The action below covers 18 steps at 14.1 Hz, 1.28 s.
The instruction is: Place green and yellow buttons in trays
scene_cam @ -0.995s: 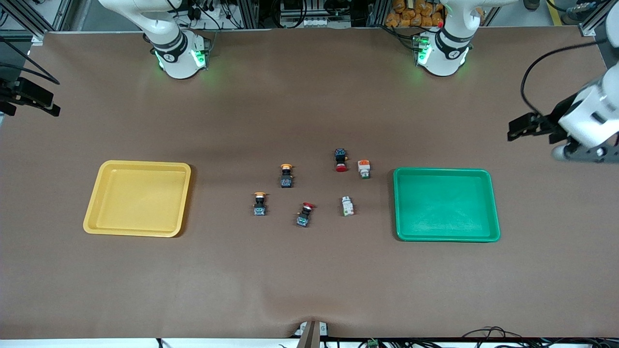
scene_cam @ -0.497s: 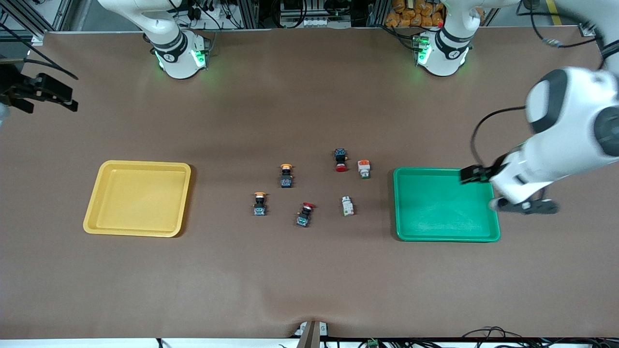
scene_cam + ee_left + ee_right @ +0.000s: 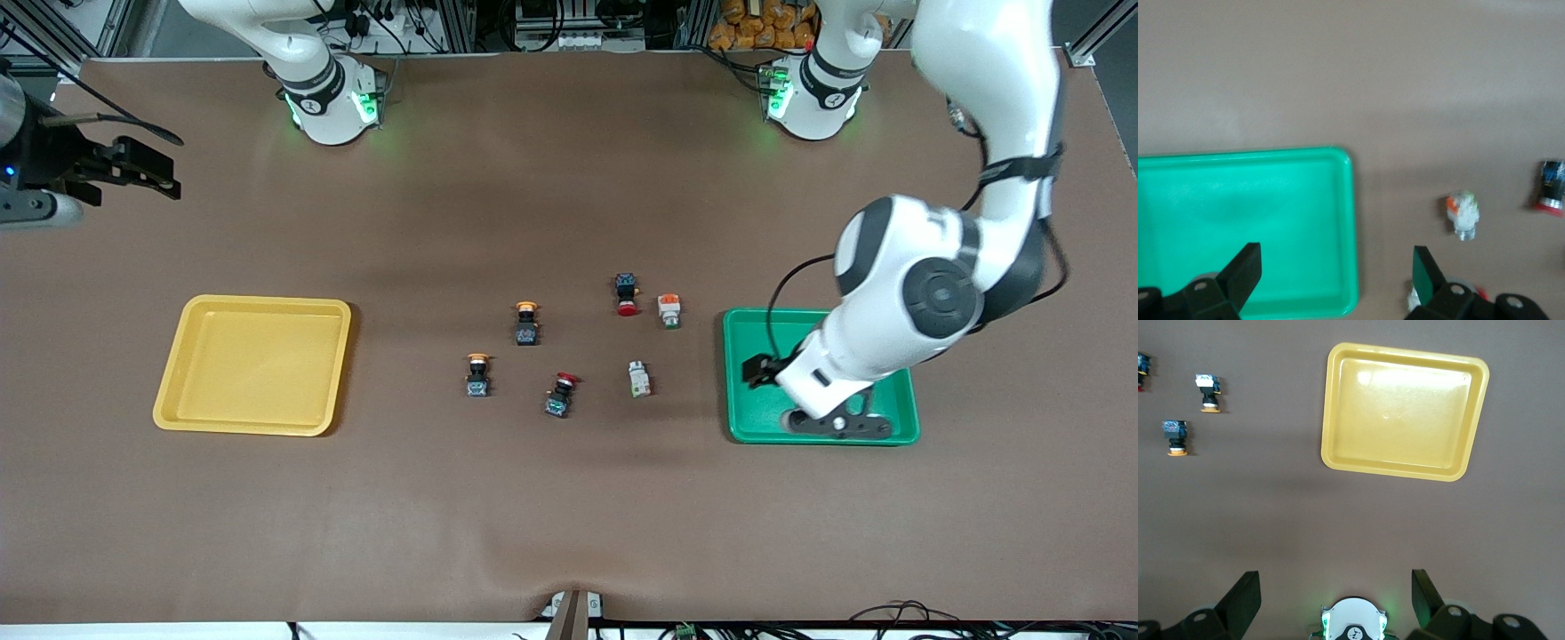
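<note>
Left gripper [image 3: 831,425]: up in the air over the green tray [image 3: 747,418], at the left arm's end of the table. Its fingers are spread wide apart and hold nothing.

Right gripper [image 3: 133,169]: up over the table edge at the right arm's end. Its fingers are also spread wide and hold nothing.

Green tray: nothing in it that I can see (the arm hides part of it).

Yellow tray [image 3: 253,422]: toward the right arm's end of the table, with nothing in it.

White buttons: two, [image 3: 669,310] and [image 3: 637,379], lie on the bare table near the middle, just beside the green tray.

Yellow-cap buttons: two, [image 3: 526,324] and [image 3: 477,374], lie on the bare table in the middle.

Red-cap buttons: two, [image 3: 627,294] and [image 3: 560,395], lie mixed in with the others. They should stay.

Done so far: nothing yet. All four buttons are still to be picked up.

Next, I think: the left gripper goes for a white button.
</note>
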Tool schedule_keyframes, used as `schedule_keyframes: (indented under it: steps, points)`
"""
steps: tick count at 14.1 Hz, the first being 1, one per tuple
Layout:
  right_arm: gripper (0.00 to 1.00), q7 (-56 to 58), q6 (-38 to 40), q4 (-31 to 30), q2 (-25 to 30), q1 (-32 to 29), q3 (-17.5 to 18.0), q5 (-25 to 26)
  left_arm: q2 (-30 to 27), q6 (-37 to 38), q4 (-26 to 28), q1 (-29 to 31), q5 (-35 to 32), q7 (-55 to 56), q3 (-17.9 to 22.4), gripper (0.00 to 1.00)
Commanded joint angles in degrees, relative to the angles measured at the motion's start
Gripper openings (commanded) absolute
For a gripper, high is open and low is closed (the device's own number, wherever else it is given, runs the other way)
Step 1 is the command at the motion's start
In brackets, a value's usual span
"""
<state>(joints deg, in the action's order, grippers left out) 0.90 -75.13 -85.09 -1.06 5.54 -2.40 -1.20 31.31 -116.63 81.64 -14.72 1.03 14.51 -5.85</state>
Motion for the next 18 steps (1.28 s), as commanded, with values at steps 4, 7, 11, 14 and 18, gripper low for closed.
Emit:
schedule_keyframes:
  steps: [4,7,11,14,18]
  points:
    - [1.00,-0.02,-7.20,0.54,-6.93,6.40,0.20,-0.91,9.89,-13.07,-4.20,-8.73,-0.95,10.16,1.36,1.00]
    - [1.00,-0.63,-14.23,0.54,-11.41,10.18,0.20,-1.61,13.24,-17.57,-4.56,-14.09,-0.95,13.86,4.61,1.00]
    - [1.00,-0.81,-21.09,0.37,-18.96,11.78,0.20,-8.00,16.41,-20.56,-4.30,-16.48,-0.86,18.71,4.97,1.00]
    - [1.00,-0.81,-30.56,0.10,-25.99,12.30,0.20,-11.88,16.76,-20.57,-3.69,-16.39,-0.16,18.97,4.79,0.97]
    - [1.00,-0.72,-39.90,-0.16,-32.33,15.28,0.20,-13.74,17.12,-20.57,-2.11,-17.00,0.90,20.29,4.62,0.88]
